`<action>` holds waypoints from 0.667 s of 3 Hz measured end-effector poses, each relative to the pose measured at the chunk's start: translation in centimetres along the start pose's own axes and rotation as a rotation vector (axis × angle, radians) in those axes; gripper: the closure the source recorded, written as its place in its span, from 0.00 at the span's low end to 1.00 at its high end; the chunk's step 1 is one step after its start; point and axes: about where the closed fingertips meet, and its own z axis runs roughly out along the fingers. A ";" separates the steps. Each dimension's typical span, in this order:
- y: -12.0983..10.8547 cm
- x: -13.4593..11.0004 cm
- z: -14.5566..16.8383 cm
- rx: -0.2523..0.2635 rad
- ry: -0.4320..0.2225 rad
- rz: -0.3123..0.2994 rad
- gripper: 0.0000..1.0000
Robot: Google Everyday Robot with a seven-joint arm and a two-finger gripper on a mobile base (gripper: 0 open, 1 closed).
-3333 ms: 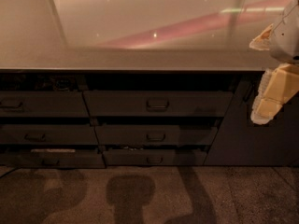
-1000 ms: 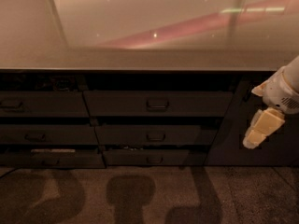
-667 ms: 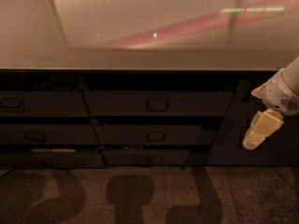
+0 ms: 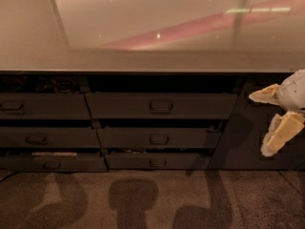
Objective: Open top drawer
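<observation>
The top drawer [image 4: 200,106] is the wide dark grey front just under the counter, middle column, with a small loop handle [image 4: 161,107] at its centre. A dark gap shows above its front edge; its inside is hidden. My gripper [image 4: 259,123] hangs at the right edge of the view, in front of the plain cabinet panel, well right of the handle and a little lower. Its two cream fingers [image 4: 281,133] stand spread apart, with nothing between them. It touches no drawer.
Two lower drawers [image 4: 159,138] sit below the top one, each standing out a bit further. A narrower drawer column [image 4: 43,106] is at the left. The beige countertop [image 4: 143,56] overhangs above. Speckled floor [image 4: 157,199] with shadows lies in front.
The gripper has turned and shifted down and slightly right at the frame's right edge; a second finger now shows above the first. The drawers have not moved.
</observation>
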 end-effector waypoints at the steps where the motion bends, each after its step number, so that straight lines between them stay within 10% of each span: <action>1: 0.5 -0.6 -0.1 -0.025 -0.019 -0.076 0.00; 2: 0.4 -0.6 0.0 -0.023 -0.019 -0.076 0.00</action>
